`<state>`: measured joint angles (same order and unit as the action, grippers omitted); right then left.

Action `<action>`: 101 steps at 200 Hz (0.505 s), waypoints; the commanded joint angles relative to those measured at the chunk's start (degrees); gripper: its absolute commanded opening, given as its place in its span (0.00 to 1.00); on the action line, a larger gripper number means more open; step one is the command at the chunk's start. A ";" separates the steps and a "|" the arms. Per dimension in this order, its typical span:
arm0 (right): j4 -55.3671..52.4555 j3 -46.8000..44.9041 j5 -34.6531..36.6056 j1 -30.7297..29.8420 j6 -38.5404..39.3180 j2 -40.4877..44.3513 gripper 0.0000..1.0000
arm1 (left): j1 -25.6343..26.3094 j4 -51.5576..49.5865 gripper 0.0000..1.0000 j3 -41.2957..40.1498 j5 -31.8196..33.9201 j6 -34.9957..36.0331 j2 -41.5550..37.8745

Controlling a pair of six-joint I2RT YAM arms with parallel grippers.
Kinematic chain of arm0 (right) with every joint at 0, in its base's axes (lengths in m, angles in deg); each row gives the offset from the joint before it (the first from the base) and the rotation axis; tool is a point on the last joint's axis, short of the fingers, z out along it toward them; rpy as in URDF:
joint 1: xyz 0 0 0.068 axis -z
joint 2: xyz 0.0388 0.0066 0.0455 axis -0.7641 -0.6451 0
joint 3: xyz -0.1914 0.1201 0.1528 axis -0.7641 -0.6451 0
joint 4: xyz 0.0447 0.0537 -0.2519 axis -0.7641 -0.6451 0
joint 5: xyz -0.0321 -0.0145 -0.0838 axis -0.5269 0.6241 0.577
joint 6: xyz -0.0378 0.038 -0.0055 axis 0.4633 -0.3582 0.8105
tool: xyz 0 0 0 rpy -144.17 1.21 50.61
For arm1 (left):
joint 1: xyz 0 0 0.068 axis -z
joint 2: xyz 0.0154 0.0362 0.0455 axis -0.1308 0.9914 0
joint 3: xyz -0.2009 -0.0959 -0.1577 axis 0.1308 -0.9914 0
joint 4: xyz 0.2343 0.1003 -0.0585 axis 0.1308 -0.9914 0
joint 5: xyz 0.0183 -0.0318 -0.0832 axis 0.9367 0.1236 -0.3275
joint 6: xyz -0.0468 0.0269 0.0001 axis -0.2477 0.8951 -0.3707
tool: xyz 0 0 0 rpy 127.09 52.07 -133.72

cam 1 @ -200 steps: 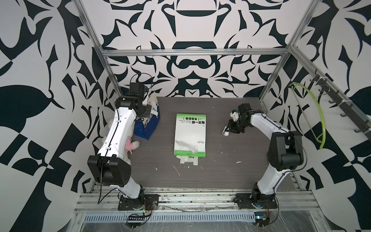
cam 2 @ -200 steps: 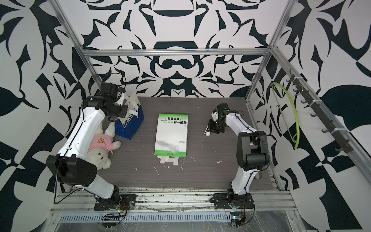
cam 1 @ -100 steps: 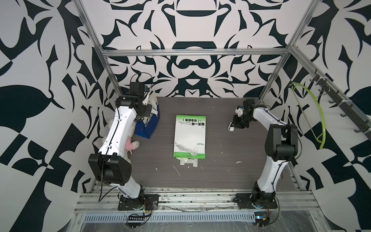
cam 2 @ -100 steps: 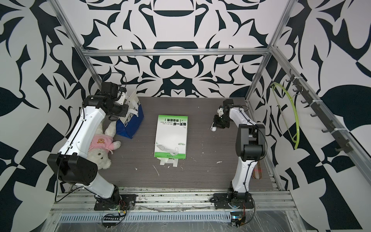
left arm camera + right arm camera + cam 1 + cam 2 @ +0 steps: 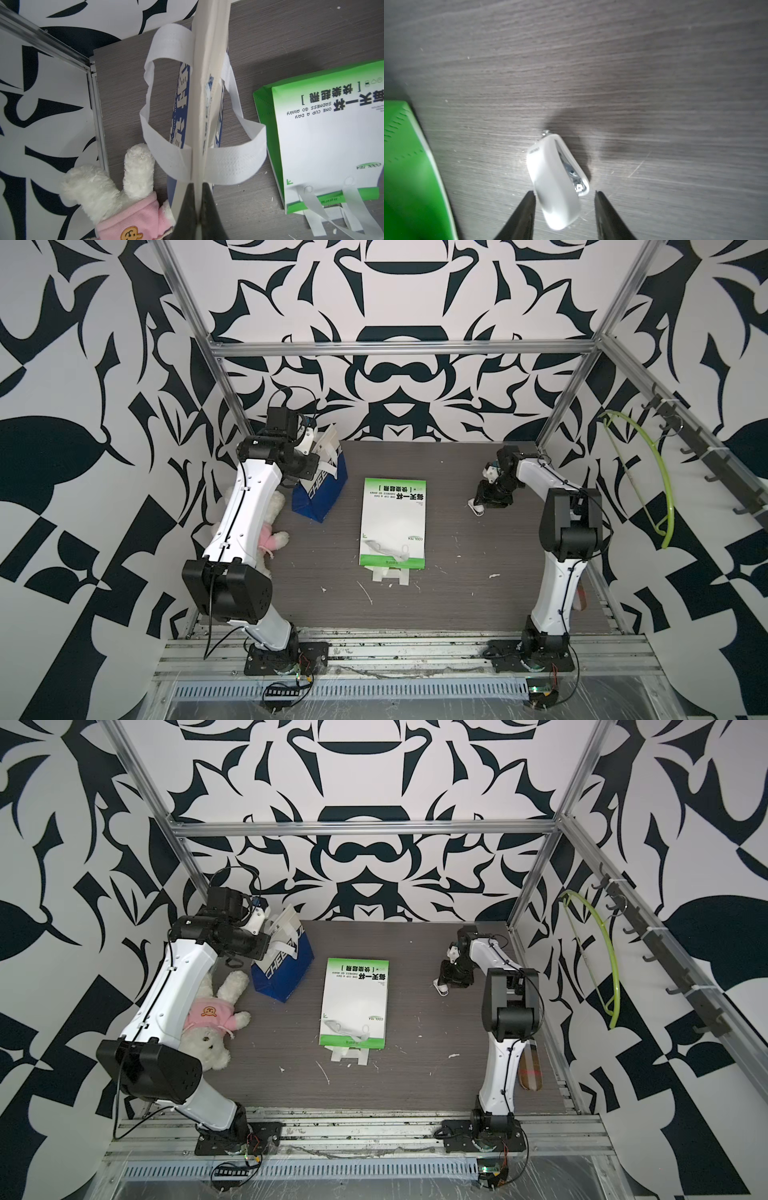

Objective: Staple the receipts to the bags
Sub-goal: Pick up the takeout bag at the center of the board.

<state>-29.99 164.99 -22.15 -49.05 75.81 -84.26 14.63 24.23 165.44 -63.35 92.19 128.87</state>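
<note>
Left gripper [image 5: 198, 187] clamped on navy bag [image 5: 320, 497] top, far left table [image 5: 457, 593] corner; cream sheet [image 5: 204, 72] edge-on there, receipt or lining unclear. Teddy bear [image 5: 208, 1027] half under arm. Green bag [image 5: 392, 522] flat mid-table. Right gripper [image 5: 563, 192] wide, astride stapler [image 5: 552, 187].

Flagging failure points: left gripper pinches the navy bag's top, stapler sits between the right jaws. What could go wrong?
1. The stapler lies skewed between the open right gripper; closing may twist or squirt it out.
2. The left gripper pinches the navy bag at one end only, with handles looping beside the seam; a staple could catch one.
</note>
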 commanded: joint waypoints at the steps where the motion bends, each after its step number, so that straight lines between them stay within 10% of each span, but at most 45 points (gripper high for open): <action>1: -0.87 1.98 1.12 -0.07 -0.86 6.53 0.52 | -0.26 0.88 0.00 -0.80 -0.91 1.30 -2.03; 60: 22.31 -22.13 -32.95 -2.16 -8.17 24.73 0.35 | -0.26 3.04 0.00 -3.09 -0.71 -0.69 -3.68; 101: 24.72 -24.93 -33.72 -9.88 -10.05 21.36 0.38 | -0.25 3.31 0.00 -3.42 -1.99 -0.83 -3.50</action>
<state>-9.86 141.36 -50.55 -55.17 68.60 -60.42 14.63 26.07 162.80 -63.52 92.05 126.65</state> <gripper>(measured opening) 0.380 0.059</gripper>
